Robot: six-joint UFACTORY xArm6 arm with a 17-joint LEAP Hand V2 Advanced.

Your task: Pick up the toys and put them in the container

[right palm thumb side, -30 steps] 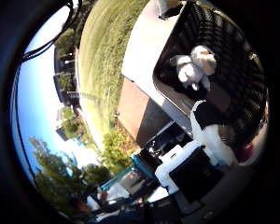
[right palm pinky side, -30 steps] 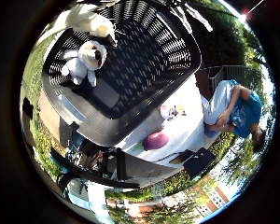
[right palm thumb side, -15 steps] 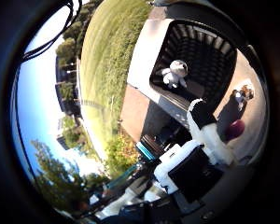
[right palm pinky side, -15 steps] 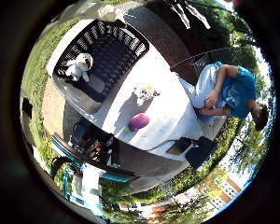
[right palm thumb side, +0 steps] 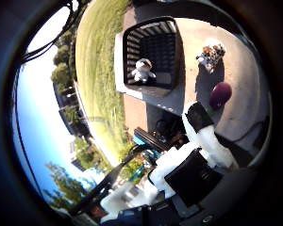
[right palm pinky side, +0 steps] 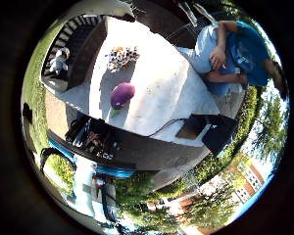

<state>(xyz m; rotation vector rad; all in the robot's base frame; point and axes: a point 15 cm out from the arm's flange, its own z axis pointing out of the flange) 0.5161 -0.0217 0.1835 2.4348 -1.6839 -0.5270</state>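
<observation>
On the white table (right palm pinky side: 171, 93) sit two toys, well apart from the hand (right palm thumb side: 198, 155). With the purple toy (right palm pinky side: 122, 94) as the middle of a clock in the little finger side view, the spotted toy (right palm pinky side: 121, 56) is near it at twelve o'clock. At about ten o'clock stands the black basket (right palm thumb side: 153, 35), holding a white plush toy (right palm thumb side: 142, 70). One finger (right palm thumb side: 205, 134) sticks out straight, holding nothing.
</observation>
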